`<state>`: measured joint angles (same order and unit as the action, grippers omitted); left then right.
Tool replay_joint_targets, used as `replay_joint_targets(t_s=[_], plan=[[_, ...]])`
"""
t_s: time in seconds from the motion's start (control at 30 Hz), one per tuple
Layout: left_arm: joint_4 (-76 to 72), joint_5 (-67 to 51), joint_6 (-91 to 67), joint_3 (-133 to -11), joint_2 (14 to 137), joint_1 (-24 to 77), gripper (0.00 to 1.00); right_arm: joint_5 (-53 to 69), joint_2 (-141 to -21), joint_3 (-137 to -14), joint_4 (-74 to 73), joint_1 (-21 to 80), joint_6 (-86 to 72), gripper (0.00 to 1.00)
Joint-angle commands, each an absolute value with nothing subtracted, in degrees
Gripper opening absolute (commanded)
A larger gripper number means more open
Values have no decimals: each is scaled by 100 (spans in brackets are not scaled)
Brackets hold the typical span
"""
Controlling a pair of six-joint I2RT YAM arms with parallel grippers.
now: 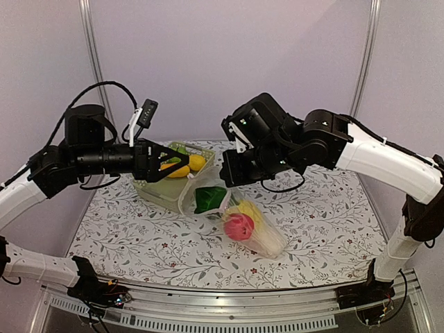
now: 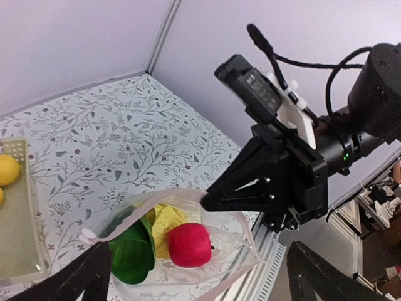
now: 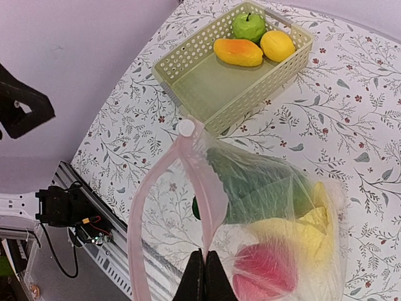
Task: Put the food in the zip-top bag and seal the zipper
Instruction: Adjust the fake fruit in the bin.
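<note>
- The zip-top bag lies near the middle of the desk, mouth toward 11 o'clock in the overhead view. It already holds the cabbage, the red round fruit and the dark green vegetable.
- The zipper gapes in a loop, and its white slider tab sits at the far end of the mouth, so I judge sealing has not begun.
- My right end effector is pressed together on the bag's mouth rim. It lifts that edge off the desk, in my reading to keep the opening propped up for more food.
- At the bag's 10 o'clock stands the lattice basket. The green apple, the small yellow fruit and an orange-yellow piece are bunched at its far end, not yet bagged.
- My left end effector hovers in front of the basket with fingers spread wide and nothing between them, seemingly ready for a pick.
- The left arm reaches in from 9 o'clock, forearm level. The right arm arches in from 3 o'clock, with its wrist bent down toward the bag.
</note>
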<state>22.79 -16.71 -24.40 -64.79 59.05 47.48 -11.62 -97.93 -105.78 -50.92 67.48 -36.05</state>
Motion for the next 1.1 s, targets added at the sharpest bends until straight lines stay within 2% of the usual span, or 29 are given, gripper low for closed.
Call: replay_joint_targets(t_s=[0.0,0.17,0.4,0.5,0.73,1.07], plan=[[3899,-1172,-2003,-6871,6060,4139,99,-1293,-9564,-10512,-5025,6752,-3656,0],[4318,-1038,-1904,-7048,6543,3342,99,-1283,-9579,-10494,-5025,6750,-3672,0],[3625,-1199,-2014,-6938,7536,2605,98,-1305,-9576,-10503,-5003,6752,-3683,0],[3391,-1285,-1524,-7150,8103,2409,97,-1316,-9551,-10494,-5013,6753,-3682,0],[3348,-2060,-397,-8303,9789,1805,97,-1383,-9451,-10404,-5016,6758,-3681,0],[3839,-2141,235,-10087,11738,1533,94,-1482,-9275,-10307,-5015,6754,-3751,0]])
